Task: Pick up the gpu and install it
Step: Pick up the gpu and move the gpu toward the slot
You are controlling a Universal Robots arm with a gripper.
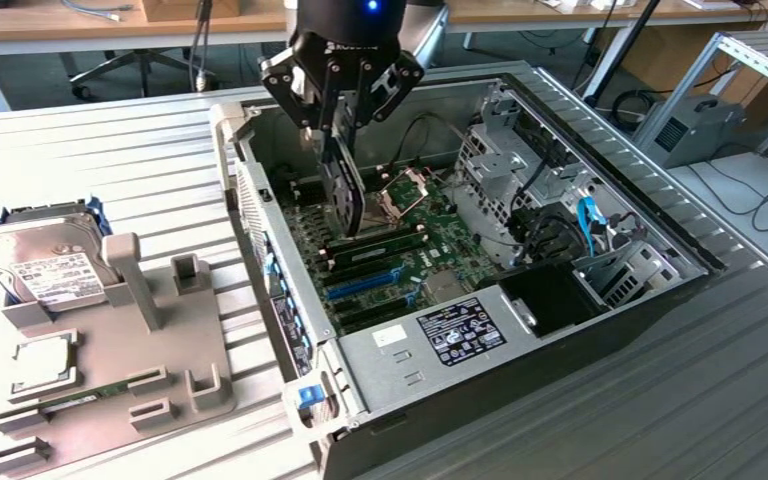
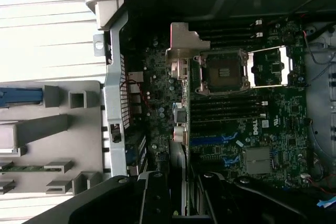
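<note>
Gripper: gripper (image 1: 337, 125) (image 2: 181, 192) hangs over the open computer case (image 1: 398, 372) (image 2: 113, 93), above the half nearer the case's perforated wall on the exterior view's left.
Fingers: black fingers (image 1: 381, 92) (image 2: 153, 198) clenched from both sides on the upper edge of the gpu (image 1: 345, 190) (image 2: 179, 119); the card hangs out of the grip.
Gpu, pose: on edge, upright with a slight tilt, the black cooler face towards the exterior view's left.
Gpu, place: inside the case opening, over the motherboard (image 1: 444, 235) (image 2: 273, 129), just beside the open CPU socket (image 1: 404, 195) (image 2: 223, 72). Lower edge is still well above the board, clear of the slots.
Bracket: silver metal bracket (image 2: 184, 38) at the card's far end in the wrist view, next to the socket.
Slots: blue expansion slots (image 1: 357, 287) (image 2: 210, 140) lie bare on the board, apart from the card's lower edge.
Table: ribbed metal table (image 1: 117, 170) carries the case and, just beside it along the table's edge on the exterior view's left, a grey parts holder (image 1: 171, 340) (image 2: 79, 135).
Holder contents: silver hard drive (image 1: 48, 268) with white label at its far corner; a square CPU chip (image 1: 40, 362) at mid length; a thin green RAM stick (image 1: 91, 395) (image 2: 21, 168) towards its near edge.
</note>
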